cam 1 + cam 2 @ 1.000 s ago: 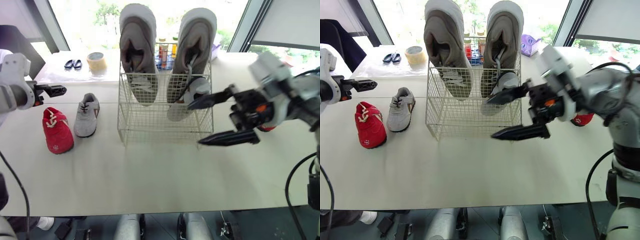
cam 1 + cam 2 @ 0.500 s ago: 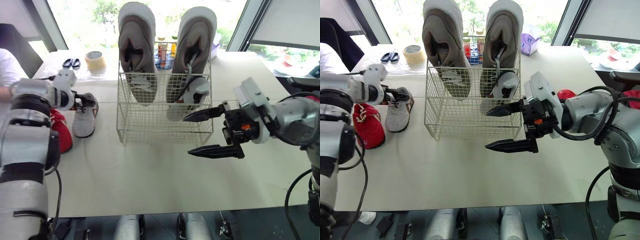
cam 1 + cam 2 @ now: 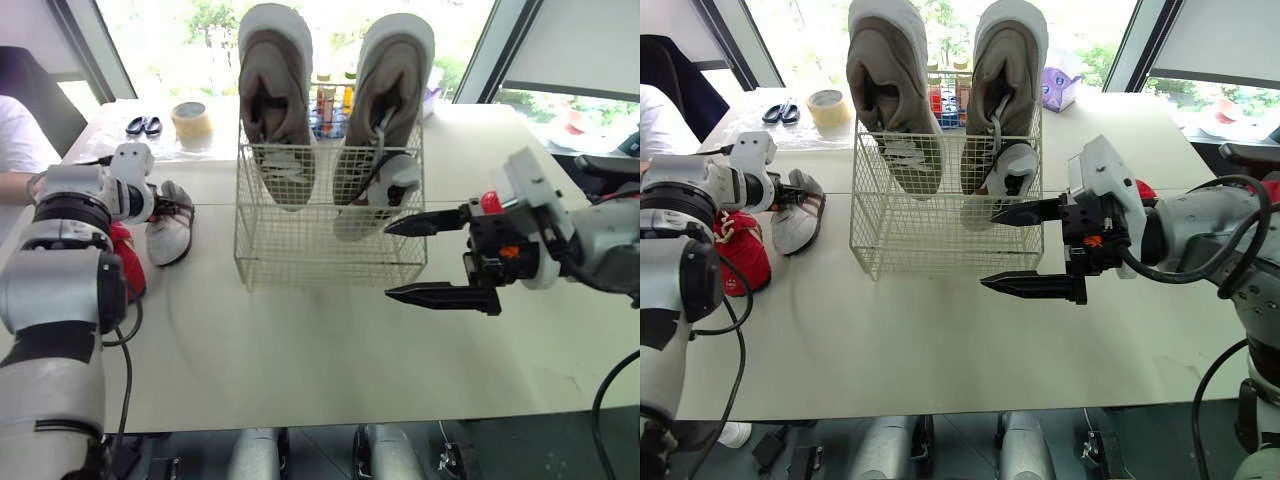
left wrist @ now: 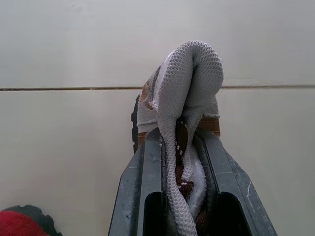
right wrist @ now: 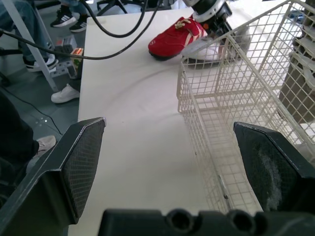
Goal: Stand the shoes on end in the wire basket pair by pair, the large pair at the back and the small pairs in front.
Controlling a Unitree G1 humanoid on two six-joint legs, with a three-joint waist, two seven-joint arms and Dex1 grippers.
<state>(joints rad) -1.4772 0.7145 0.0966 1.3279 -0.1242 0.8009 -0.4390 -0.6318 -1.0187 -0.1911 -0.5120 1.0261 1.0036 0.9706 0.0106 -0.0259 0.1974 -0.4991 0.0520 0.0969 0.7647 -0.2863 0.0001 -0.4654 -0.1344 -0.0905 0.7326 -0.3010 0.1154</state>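
Two large grey shoes [image 3: 272,100] [image 3: 392,100] stand on end at the back of the wire basket [image 3: 330,270]. One small grey shoe [image 3: 375,200] stands in its front right corner. Left of the basket, a second small grey shoe [image 3: 172,235] lies tipped on the table. My left gripper [image 3: 168,208] is shut on that shoe's heel collar [image 4: 192,73]. A small red shoe [image 3: 128,265] lies beside it, partly behind my left arm. My right gripper [image 3: 390,260] hangs open and empty just right of the basket's front corner.
A tape roll [image 3: 190,120] and scissors [image 3: 145,126] lie at the back left, and bottles [image 3: 330,100] stand behind the basket. A person's white sleeve [image 3: 15,130] is at the far left. Something red [image 3: 1145,188] shows behind my right arm.
My left gripper reached in to the small grey shoe and closed on its heel collar, and the shoe tipped sideways. My right gripper stayed open and shifted slightly near the basket.
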